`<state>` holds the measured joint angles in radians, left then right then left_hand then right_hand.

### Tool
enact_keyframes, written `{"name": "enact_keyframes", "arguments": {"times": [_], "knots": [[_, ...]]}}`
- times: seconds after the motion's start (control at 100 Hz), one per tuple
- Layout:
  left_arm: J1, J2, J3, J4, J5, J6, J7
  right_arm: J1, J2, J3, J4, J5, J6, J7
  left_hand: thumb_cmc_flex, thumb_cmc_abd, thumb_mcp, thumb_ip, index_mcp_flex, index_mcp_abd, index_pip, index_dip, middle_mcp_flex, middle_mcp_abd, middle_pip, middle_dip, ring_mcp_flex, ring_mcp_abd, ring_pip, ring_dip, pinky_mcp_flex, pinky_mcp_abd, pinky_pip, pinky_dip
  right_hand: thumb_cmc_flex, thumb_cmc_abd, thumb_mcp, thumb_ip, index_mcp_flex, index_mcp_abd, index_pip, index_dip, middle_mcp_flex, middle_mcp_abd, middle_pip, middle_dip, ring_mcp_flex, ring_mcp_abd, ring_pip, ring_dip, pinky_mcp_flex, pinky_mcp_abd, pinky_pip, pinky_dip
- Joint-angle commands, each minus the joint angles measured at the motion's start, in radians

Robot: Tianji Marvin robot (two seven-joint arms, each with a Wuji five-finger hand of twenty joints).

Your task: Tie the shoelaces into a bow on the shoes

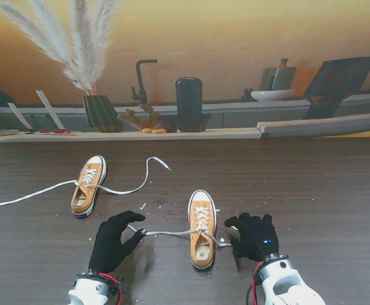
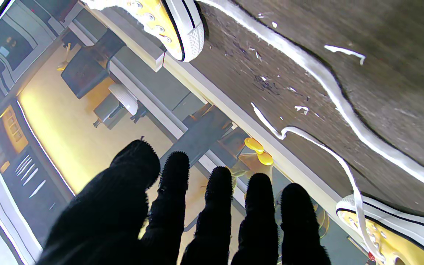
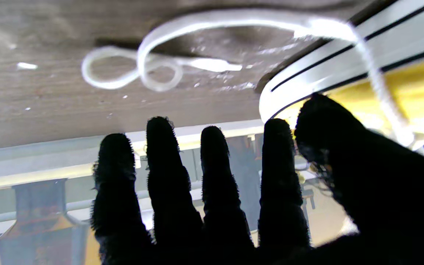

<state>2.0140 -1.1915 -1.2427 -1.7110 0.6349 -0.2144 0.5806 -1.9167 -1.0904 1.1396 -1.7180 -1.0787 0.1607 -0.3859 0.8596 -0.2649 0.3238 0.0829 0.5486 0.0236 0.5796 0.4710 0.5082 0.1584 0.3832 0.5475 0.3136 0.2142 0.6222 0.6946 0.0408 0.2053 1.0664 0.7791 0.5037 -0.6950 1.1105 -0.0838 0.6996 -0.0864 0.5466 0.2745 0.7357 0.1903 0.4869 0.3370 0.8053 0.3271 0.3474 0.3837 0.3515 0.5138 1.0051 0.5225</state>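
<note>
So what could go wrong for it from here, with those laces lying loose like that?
1. Both hands look open. The left hand sits right by the near shoe's lace, so its thick gloved fingers may fumble the thin flat lace.
2. Nothing pins that shoe down, so a pull could drag it.
3. The far shoe's laces sprawl wide across the table, so an arm could snag them.

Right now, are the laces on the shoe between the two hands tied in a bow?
No, untied. The near shoe's laces trail loose across the table toward each side, with no bow on top.
</note>
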Motion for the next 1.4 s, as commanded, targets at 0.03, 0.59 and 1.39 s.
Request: {"name": "enact_keyframes", "arguments": {"times": [0.03,0.59,1.39], "knots": [[0.001,0.001,0.003,-0.009,0.005,-0.003,-0.018,0.017,0.006,-0.03,0.007,-0.017,0.015,0.049,0.023,-0.01,-0.039,-0.02,0.022,-0.013,0.001,0.02,0.004,0.007,0.01,0.026,0.014,0.003,0.017,0.024,-0.004,0.008,0.019,-0.01,-0.039,0.018,-0.043,0.015,-0.039,0.019,-0.021,-0.005,-0.048,-0.009,0.006,-0.007,-0.038,-0.007,-0.015,-0.014,-0.017,-0.016,-0.011,0.014],[-0.007,0.003,0.017,0.0,-0.002,-0.012,-0.028,0.14,0.005,-0.205,0.074,0.066,0.119,0.154,0.024,-0.009,-0.043,-0.019,0.023,-0.013,0.0,0.021,0.006,0.007,0.011,0.027,0.015,0.002,0.019,0.024,0.0,0.008,0.025,-0.013,0.041,-0.023,-0.076,-0.12,0.154,-0.012,0.372,-0.034,0.013,-0.004,0.038,0.007,-0.048,-0.011,-0.009,-0.023,-0.019,-0.032,-0.017,0.031],[-0.02,0.006,0.047,-0.012,-0.017,-0.034,-0.057,-0.02,-0.077,0.04,-0.046,0.66,-0.346,0.101,0.02,0.007,-0.047,-0.018,0.012,0.001,-0.029,0.012,-0.003,0.011,-0.024,-0.003,-0.004,0.014,-0.123,-0.069,-0.045,0.026,-0.21,-0.123,0.192,0.113,-0.074,-0.178,0.206,0.109,0.487,0.314,0.385,0.087,-0.056,-0.063,0.109,0.019,-0.048,-0.064,-0.083,-0.104,-0.161,-0.131]]}}
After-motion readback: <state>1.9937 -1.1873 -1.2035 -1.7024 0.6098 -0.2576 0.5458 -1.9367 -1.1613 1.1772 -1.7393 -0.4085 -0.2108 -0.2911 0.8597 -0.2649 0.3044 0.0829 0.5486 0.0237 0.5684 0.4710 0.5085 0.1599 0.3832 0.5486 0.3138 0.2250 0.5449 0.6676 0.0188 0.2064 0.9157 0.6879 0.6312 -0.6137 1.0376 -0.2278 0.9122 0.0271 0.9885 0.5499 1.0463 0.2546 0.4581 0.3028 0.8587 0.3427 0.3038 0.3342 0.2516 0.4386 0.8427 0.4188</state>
